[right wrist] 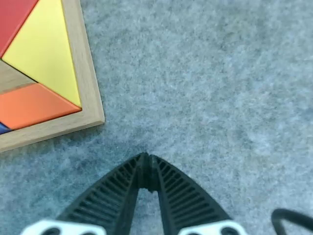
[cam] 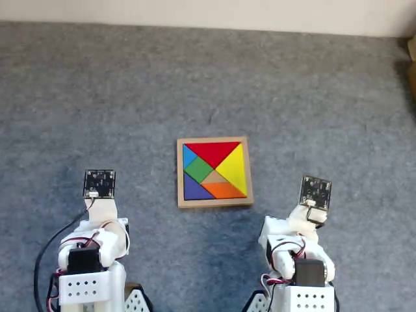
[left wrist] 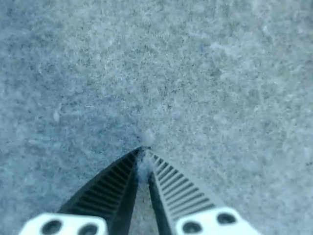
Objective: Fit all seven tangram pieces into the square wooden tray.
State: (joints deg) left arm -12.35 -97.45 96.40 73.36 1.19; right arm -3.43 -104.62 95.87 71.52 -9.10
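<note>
Left gripper (left wrist: 145, 150): closed tip to tip, nothing held, low over bare grey felt table top (cam: 195, 78) near the front edge, toward the left side.

Right gripper (right wrist: 146, 157): likewise closed tip to tip and empty, near the front edge toward the right side, just off the front right corner of the square wooden tray (cam: 214, 203), not touching it.

Tray: flat on the table, midway between the side edges, between the two arms and slightly ahead of them.

Seated flush inside:
- red triangle (cam: 211, 153) along the far rim
- yellow triangle (cam: 234, 170) along the right rim
- orange piece (cam: 224, 190) at the front right
- green square (cam: 198, 169) left of centre
- light blue piece (cam: 188, 156) at the far left
- dark blue triangle (cam: 190, 188) at the front left
- tan triangle (cam: 213, 177) at centre; wooden piece or bare tray floor, cannot tell.
</note>
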